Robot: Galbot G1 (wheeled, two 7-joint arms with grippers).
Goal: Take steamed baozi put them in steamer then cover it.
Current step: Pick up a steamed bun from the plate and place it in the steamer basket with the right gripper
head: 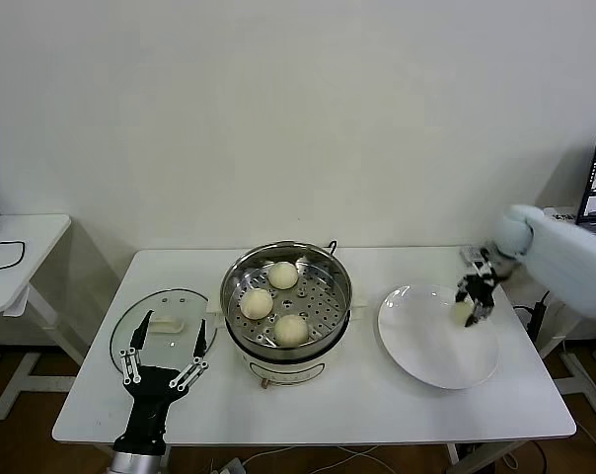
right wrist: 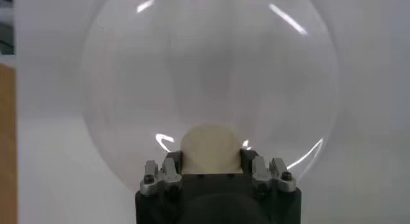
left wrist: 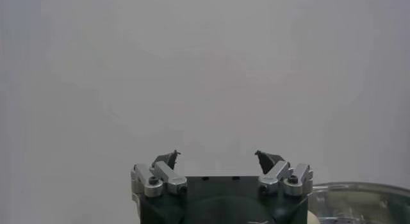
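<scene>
One baozi (right wrist: 211, 146) half hidden in the closed right hand (head: 472, 306) over the plate (head: 426, 351); left hand (head: 165, 357) wide open, empty.

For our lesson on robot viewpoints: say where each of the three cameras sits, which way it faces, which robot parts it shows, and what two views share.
Head view: on the head, looking forward and down at the table; shows both arms, steamer, lid.
Left wrist view: on the left wrist, facing along the open left gripper; steamer rim in a corner.
Right wrist view: on the right wrist, facing the plate past the right gripper, shut on a baozi.
Shared: head and right wrist views both show that baozi and plate.
</scene>
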